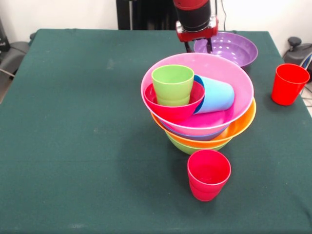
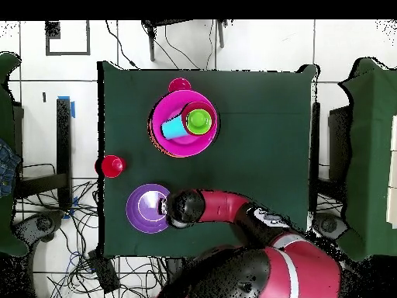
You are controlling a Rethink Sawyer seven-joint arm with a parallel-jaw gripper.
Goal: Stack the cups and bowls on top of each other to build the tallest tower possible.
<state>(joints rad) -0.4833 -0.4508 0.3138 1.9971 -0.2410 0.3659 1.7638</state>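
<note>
The tower [image 1: 229, 134] stands mid-table: lime green, orange, blue and pink bowls nested, pink widest on top. Inside the pink bowl [image 1: 229, 78] sits the small red bowl [image 1: 173, 111] with the lime green cup [image 1: 172, 85] upright in it. The sky blue cup [image 1: 217, 95] lies on its side beside it. One red cup [image 1: 208, 174] stands in front of the tower, another [image 1: 288, 84] at the right. The purple bowl [image 1: 231, 48] stands behind the tower. My gripper [image 1: 198, 47] is open, its fingers down at the purple bowl's left rim. It also shows in the overhead view [image 2: 163, 206], over the purple bowl [image 2: 143, 209].
The green table [image 1: 73, 122] is bare on its whole left half in the front view. The robot's red arm [image 2: 225, 208] reaches across the table's edge in the overhead view. Cables lie on the floor around the table.
</note>
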